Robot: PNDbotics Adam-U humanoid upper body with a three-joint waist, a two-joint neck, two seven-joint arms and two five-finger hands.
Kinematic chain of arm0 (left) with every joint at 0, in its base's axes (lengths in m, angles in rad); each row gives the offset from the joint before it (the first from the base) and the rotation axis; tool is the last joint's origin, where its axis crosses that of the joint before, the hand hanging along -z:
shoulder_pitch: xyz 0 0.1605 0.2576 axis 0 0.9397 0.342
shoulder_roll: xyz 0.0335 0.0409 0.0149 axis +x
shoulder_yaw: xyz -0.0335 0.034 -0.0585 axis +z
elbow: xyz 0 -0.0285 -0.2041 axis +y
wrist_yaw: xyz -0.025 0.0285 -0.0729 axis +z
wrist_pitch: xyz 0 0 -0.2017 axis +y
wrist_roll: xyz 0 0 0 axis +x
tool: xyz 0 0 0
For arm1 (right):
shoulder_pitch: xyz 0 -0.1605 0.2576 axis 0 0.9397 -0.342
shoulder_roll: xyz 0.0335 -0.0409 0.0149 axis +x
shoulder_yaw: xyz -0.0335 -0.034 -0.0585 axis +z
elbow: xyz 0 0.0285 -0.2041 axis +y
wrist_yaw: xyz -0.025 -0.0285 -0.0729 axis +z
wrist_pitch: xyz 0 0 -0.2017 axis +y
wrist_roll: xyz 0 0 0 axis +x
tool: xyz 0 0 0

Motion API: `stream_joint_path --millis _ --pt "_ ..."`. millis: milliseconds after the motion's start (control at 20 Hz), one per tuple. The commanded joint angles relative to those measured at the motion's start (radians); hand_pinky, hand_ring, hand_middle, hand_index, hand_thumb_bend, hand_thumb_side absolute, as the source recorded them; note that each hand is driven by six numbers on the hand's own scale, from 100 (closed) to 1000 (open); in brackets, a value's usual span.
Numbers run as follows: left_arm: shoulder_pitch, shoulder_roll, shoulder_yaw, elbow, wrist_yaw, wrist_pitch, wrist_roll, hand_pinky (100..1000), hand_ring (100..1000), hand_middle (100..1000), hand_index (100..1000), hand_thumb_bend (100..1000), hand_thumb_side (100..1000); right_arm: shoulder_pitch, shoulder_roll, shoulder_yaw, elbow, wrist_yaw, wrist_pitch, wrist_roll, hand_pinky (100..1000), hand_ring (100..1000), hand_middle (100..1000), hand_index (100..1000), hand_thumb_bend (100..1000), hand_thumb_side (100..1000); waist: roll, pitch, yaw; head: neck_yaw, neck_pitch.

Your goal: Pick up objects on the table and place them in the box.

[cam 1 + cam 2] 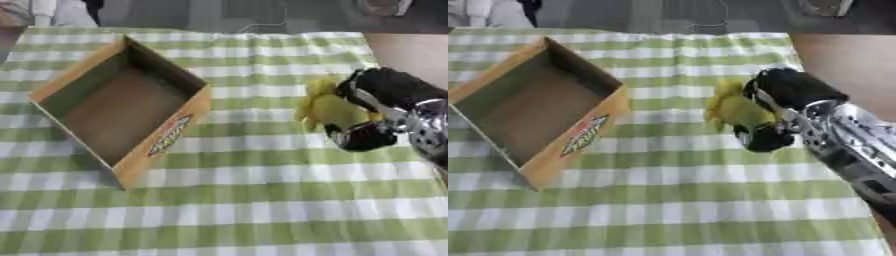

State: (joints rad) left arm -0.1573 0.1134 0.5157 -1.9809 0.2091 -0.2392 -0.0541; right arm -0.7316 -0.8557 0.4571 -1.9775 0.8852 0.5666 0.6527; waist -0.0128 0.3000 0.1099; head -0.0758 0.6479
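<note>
One object matters here — a yellow thing (325, 106), soft-looking and too blurred to name, and your right hand (785, 112) already has its fingers curled around it, thumb side below and the dark fingers wrapped over the top. It sits in that hand over the right part of the bench (262, 210), held clear of the cloth.

The relation to mind is simple: the cardboard box (166, 135) lies to the left of the hand, well apart from it, with its open mouth facing up and its long axis running diagonally from the far side toward you. The printed side wall is the one nearest the hand, so your carry likely has to pass over that wall before you let go.

Between hand and box the green-and-white checked cloth is bare — nothing to snag. Inside the box you see only brown floor. Your left hand shows in neither view, so the right is the one placed to finish this.
</note>
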Motion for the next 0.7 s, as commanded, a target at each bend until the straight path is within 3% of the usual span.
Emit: stream_joint_path --millis 50,400,700 --pt "0.0 0.022 -0.003 -0.019 0.005 0.0 -0.003 729 649 600 724 100 903 -0.079 0.01 -0.015 -0.022 0.032 0.045 0.087 761 778 408 536 100 338 0.002 -0.023 0.002 -0.005 -0.002" --pt "0.003 0.021 -0.008 -0.019 0.009 0.003 -0.008 730 650 601 723 100 903 -0.267 0.178 -0.003 0.008 0.109 0.049 0.181 772 778 399 535 100 357 0.002 -0.028 0.013 -0.014 -0.001" --pt "0.003 0.018 -0.014 -0.019 0.015 0.003 -0.014 730 650 601 724 100 902 -0.386 0.354 0.003 0.14 0.173 0.051 0.17 781 777 391 533 100 365 0.003 -0.028 0.033 -0.031 -0.005"
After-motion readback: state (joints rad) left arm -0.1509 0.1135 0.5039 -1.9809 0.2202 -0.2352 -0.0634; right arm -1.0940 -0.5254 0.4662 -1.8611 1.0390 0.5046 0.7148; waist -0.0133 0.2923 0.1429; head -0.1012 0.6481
